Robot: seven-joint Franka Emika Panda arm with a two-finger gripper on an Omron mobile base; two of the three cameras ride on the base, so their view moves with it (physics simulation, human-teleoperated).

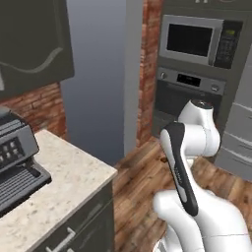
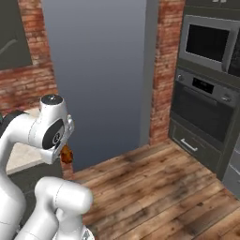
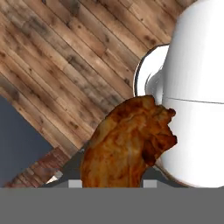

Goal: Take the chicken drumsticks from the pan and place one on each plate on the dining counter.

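Note:
One golden-brown chicken drumstick (image 3: 127,144) hangs over the wooden floor, its thick end toward the camera. My gripper (image 3: 113,183) is shut on it, and both finger tips show on either side of the meat. In the right base view the same chicken drumstick (image 2: 67,154) pokes out just below my hand (image 2: 63,140), which is folded back close to the arm's own body. The pan, the plates and the dining counter are out of view.
A beige stone counter (image 1: 74,182) carrying a black coffee machine (image 1: 15,157) stands at the left against a brick wall. Ahead on the right is a dark cabinet wall with an oven (image 2: 201,110) and a microwave (image 1: 197,42). Wooden floor (image 2: 154,187) lies between them.

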